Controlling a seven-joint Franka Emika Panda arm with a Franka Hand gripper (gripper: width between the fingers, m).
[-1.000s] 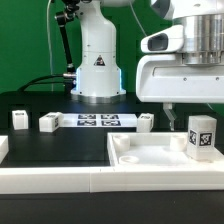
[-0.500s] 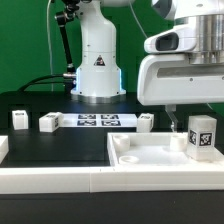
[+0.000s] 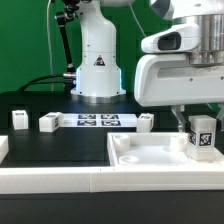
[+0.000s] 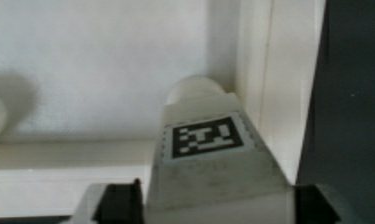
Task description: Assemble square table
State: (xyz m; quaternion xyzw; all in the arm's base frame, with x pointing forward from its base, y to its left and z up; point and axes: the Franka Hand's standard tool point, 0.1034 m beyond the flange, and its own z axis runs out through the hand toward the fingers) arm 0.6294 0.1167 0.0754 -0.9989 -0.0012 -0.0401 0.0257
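**Leg post between the fingers over the table top's 4 o'clock corner**

Exterior view: gripper [image 3: 192,122] hangs at approx. 3 o'clock in the frame, w/ the leg post [image 3: 202,137] just below it. The post is roughly upright, tag facing the camera. One finger [image 3: 179,117] shows just beside the post at its 10 o'clock; the other is at its right side.

Wrist view: leg post [image 4: 210,150] sits between both fingers [image 4: 116,202], w/ the dark pads at its two sides, but the jaws are still closing and not yet clamped on it. Gripper [image 4: 210,203] is centred on the post and the tag is readable on the post's face.

The post's lower end is over the table top [image 3: 150,168], inside the raised rim, near the corner at 4 o'clock. Can't tell if it touches the tray floor. In the wrist view the table top [image 4: 95,70] fills the bkgd. behind the post, w/ the black table [image 4: 353,90] past its rim.

The table top itself lies flat at 5 o'clock in the exterior view, just behind the long border rail [image 3: 50,180] at 6–7 o'clock.

Other legs stand on the black table [image 3: 60,145]:
- far-left post [image 3: 18,119] at 9 o'clock
- second post [image 3: 48,122] just beside it
- third post [image 3: 146,121] approx. 3 o'clock from centre

The marker board [image 3: 97,120] lies between the second and third posts, in front of the robot base [image 3: 98,70] at 12 o'clock.
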